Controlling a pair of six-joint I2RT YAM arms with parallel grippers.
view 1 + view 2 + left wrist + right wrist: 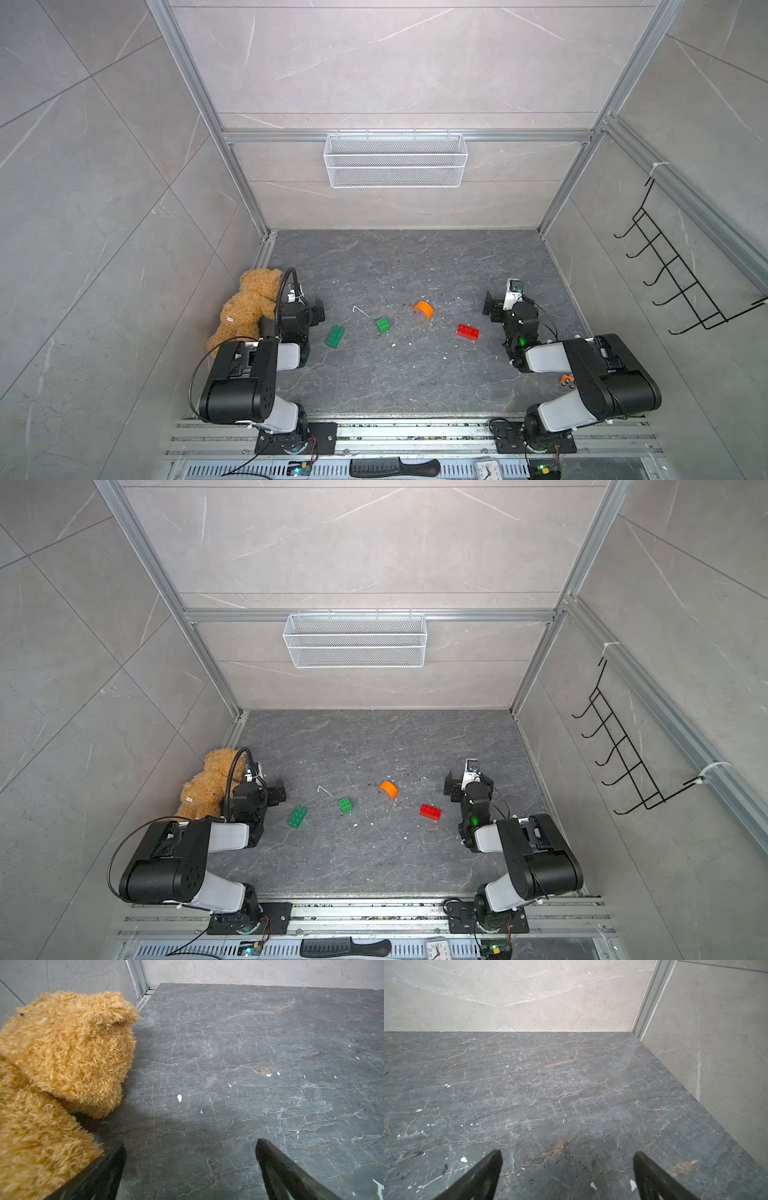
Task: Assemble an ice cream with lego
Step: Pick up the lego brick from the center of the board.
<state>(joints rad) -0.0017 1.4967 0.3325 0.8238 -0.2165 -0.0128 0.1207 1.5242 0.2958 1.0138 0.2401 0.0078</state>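
Assembly not begun, as far as the views show: no ice cream stands anywhere. Four loose lego pieces lie in a ragged row across the lower middle of both top views, all apart and none stacked: long green brick (335, 336) leftmost, small green brick (382, 325), orange half-round piece (423, 310) slightly higher, red brick (468, 332) rightmost. No yellow brick in sight. All rest on the dark counter (415, 382). Left gripper (190, 1147) is spread wide and empty, close against the teddy bear (62, 1047) at lower left; contact unclear. Right gripper (568, 1154) is spread wide and empty over bare counter, near the red brick. Neither wrist view shows a brick. Every pick and every join is left to do.
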